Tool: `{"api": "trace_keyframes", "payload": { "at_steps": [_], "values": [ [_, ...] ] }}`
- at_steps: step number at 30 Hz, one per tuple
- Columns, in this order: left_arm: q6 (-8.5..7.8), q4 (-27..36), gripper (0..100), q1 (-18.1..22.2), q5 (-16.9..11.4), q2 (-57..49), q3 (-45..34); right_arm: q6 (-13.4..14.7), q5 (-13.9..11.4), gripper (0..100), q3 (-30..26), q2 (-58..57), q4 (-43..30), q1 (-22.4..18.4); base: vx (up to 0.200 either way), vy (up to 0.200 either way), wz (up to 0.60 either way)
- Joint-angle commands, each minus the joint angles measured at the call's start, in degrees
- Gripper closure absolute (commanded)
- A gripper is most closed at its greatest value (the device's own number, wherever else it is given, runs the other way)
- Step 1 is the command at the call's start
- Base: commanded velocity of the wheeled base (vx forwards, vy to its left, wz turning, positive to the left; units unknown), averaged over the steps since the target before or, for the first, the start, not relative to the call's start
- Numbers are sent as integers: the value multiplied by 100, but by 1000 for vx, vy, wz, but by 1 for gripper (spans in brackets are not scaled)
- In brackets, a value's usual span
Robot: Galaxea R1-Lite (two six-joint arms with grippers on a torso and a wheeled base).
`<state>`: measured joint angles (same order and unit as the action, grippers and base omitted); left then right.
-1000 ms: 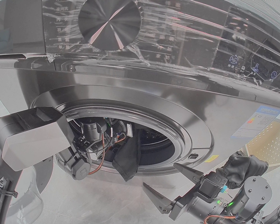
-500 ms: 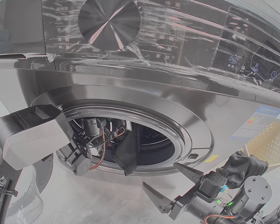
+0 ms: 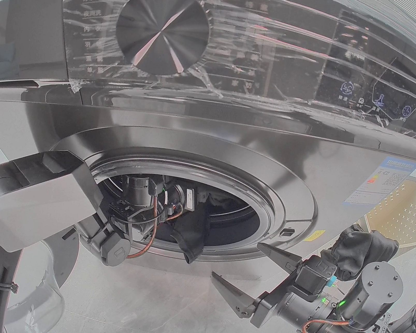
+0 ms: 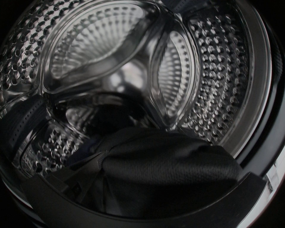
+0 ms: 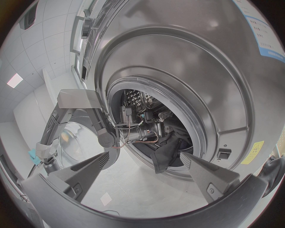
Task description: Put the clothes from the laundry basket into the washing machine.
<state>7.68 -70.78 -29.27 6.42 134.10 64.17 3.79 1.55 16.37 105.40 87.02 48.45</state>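
Halfway In: Dark Garment (image 3: 191,238) Hung Over the Washing Machine's (image 3: 294,152) Rim

Your left gripper (image 3: 190,204) sat inside the drum (image 4: 213,74) opening at lower centre of the head view. The dark garment was bunched right in front of its wrist camera, and it had just let go of the cloth. One tail of the garment hung out over the lower edge of the rim towards the floor, while the rest lay just inside the drum's mouth.

Your right gripper (image 3: 237,260) waited at lower right of the head view, outside the machine and below the opening, spread wide and holding nothing. Behind that arm, at the right of the frame, more dark clothes (image 3: 362,250) lay heaped by the yellow laundry basket (image 3: 407,216).

To do this step well, you likely needed to push the cloth deeper, towards the drum's back wall. That would have drawn the hanging tail over the rim. A release this near the mouth risked the garment sliding out or catching where the open door (image 3: 41,283), at lower left, would close. Soft fabric would trail loosely behind the wrist, so a slow push looked the safer course. Your free right gripper seemed well placed to tuck in any tail left hanging.
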Motion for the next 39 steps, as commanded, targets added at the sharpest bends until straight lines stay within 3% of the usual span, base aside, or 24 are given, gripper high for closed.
{"api": "trace_keyframes", "payload": {
  "at_steps": [1, 9, 10, 17, 26, 33, 39],
  "values": [
    [-12, 258, 0, -140, -27, -138, -256, -1, -5, 0, -11, 60, 8, 16, 0, 0, 0],
    [-56, 425, 0, -114, -45, 284, -19, -1, -14, 0, -11, 104, 8, 16, 0, 0, 0],
    [-56, 442, 100, -70, -54, 363, 78, -1, -14, 0, -20, 104, 8, 16, 0, 0, 0],
    [-56, 600, 100, 18, -54, 468, 289, -1, -14, 0, -11, 104, 8, 16, 0, 0, 0],
    [102, 108, 100, 62, 386, 1145, 2179, -1, -5, 0, -2, 148, 8, 16, 0, 0, 0],
    [304, -24, 100, 79, 430, 1224, 2680, -1, -14, 0, -11, 165, 8, 16, 0, 0, 0],
    [313, -24, 100, 79, 447, 1251, 2803, -1, -14, 0, -20, 174, 17, 16, 0, 0, 0]
  ]
}}
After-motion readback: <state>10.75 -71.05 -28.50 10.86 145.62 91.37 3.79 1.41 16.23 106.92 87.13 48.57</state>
